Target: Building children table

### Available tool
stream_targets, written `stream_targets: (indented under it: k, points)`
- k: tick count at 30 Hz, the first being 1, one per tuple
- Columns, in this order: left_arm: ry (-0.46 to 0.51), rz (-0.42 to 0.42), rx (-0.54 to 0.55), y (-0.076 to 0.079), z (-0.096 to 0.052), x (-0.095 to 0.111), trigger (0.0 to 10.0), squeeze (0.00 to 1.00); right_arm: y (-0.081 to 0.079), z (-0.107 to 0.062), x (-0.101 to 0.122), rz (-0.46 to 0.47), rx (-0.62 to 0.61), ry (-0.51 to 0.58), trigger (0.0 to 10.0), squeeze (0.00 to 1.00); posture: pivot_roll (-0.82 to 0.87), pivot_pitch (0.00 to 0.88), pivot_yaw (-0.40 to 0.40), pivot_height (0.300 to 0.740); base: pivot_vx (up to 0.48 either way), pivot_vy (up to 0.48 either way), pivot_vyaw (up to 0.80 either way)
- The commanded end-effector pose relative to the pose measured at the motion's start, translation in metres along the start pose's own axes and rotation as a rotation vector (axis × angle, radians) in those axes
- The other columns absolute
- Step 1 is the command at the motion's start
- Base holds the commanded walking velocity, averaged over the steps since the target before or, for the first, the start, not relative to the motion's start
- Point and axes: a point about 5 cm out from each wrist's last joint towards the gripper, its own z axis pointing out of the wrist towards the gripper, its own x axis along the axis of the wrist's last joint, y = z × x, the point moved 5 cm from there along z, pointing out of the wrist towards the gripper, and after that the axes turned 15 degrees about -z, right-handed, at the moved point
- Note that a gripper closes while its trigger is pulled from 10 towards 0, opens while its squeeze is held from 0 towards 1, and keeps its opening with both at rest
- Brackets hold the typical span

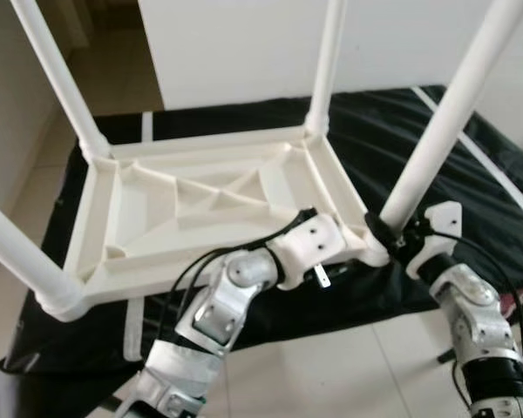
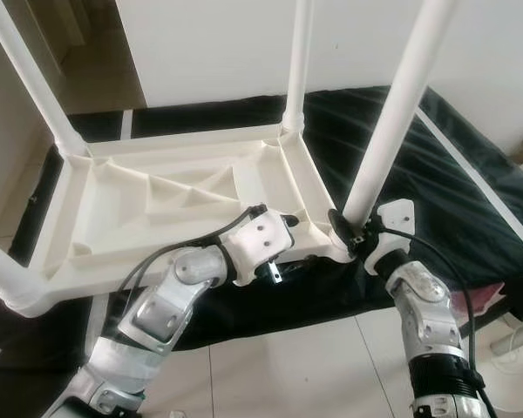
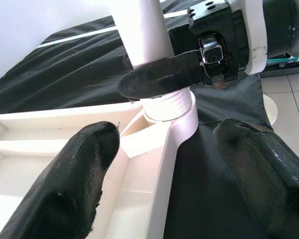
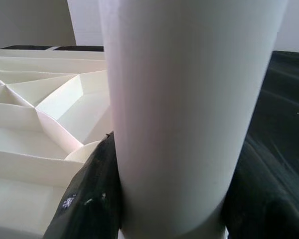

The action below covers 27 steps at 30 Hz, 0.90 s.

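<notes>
left eye view: white plastic tabletop (image 1: 200, 209) lies upside down on black cloth (image 1: 401, 122), ribbed underside up, four white legs standing in its corners. right gripper (image 1: 385, 233) clamps the base of the leg at 4 o'clock (image 1: 436, 131). left gripper (image 3: 164, 174) fingers spread wide around that corner's frame, holding nothing.
</notes>
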Motion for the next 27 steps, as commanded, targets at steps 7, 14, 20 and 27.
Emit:
stream_targets:
  k: [7,14,20,27]
  points:
    - [0.031,0.0,0.19,-0.022,-0.002,-0.001,10.0,0.0,-0.001,0.004,-0.018,0.083,-0.267,-0.146,10.0,0.0,-0.04,0.045,-0.032,0.74,0.0,0.0,0.0]
    - [0.034,-0.003,0.211,-0.025,-0.003,-0.001,10.0,0.0,-0.007,-0.004,-0.019,0.112,-0.392,-0.176,10.0,0.0,-0.03,0.054,-0.052,0.74,0.0,0.0,0.0]
    - [0.038,-0.005,0.222,-0.027,-0.003,-0.002,10.0,0.0,-0.014,-0.018,-0.023,0.137,-0.615,-0.281,10.0,0.0,-0.03,0.057,-0.069,0.74,0.0,0.0,0.0]
    - [0.05,0.0,0.229,-0.028,-0.004,0.002,10.0,0.0,-0.034,-0.028,-0.027,0.209,-0.725,-0.357,10.0,0.0,-0.02,0.066,-0.066,0.74,0.0,0.0,0.0]
